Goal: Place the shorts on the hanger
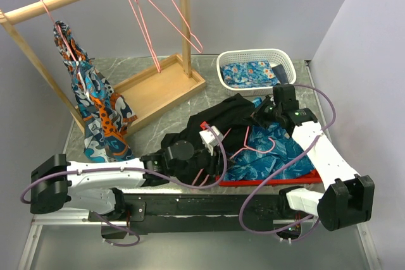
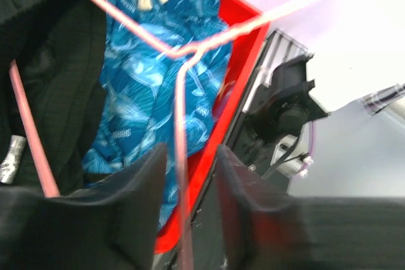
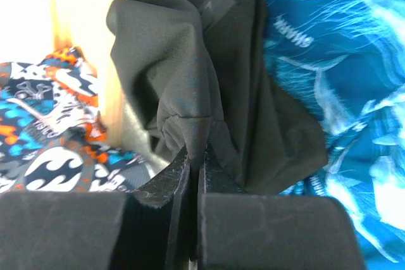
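Right gripper (image 3: pixel 193 159), jaws pinched together on a fold of the shorts (image 3: pixel 183 74) heaped across the left end of the red tray (image 2: pixel 240 61), is nearest the cloth, while the left gripper (image 2: pixel 190 156), jaws parted, straddles, apparently without contact, the hanger (image 2: pixel 182 53) wire just beside it.

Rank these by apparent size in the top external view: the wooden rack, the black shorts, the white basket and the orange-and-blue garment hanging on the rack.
1. wooden rack: clearly largest.
2. black shorts and orange-and-blue garment: these look alike, and the shorts are partly covered, so I do not rank them.
3. white basket: smallest.
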You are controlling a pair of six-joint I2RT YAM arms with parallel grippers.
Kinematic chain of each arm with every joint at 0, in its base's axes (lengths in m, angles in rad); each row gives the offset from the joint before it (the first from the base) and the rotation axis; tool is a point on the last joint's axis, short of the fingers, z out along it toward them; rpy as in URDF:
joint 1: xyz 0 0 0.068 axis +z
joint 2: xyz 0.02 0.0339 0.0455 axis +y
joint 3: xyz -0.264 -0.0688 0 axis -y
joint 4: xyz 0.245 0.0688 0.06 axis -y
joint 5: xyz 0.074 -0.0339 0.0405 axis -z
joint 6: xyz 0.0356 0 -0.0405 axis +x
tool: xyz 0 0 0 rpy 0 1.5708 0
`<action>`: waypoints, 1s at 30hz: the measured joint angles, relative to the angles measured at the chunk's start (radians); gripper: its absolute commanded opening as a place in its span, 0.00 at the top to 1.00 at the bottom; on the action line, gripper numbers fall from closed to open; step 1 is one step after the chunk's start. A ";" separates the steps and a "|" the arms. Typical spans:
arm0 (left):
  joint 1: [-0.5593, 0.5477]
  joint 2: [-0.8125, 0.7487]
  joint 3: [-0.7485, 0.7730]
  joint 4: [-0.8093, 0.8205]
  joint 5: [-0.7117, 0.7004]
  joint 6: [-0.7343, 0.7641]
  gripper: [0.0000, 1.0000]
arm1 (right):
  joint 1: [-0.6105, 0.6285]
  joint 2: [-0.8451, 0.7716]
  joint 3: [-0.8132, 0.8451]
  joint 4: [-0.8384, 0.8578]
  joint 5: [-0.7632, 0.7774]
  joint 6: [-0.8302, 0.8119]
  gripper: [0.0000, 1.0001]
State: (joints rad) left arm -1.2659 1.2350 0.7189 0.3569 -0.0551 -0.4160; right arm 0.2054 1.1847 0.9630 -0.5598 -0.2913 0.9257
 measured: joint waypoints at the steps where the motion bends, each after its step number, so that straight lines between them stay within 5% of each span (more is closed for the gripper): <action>1: 0.000 0.000 0.008 0.000 0.001 -0.010 0.37 | 0.000 0.000 0.000 -0.005 0.011 -0.005 1.00; 6: 0.000 -0.037 0.028 -0.049 -0.005 -0.061 0.34 | 0.000 -0.001 0.000 -0.031 0.063 -0.039 1.00; 18: -0.001 -0.127 0.197 -0.586 -0.332 -0.378 0.60 | 0.019 -0.099 0.042 -0.062 0.130 -0.099 1.00; 30: -0.017 -0.035 0.141 -0.780 -0.299 -0.559 0.50 | 0.116 -0.132 0.120 -0.099 0.207 -0.127 1.00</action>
State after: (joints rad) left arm -1.2827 1.2003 0.8600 -0.4232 -0.3542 -0.9749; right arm 0.3218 1.0523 1.0832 -0.6586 -0.0841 0.7990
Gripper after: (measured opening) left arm 0.494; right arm 0.055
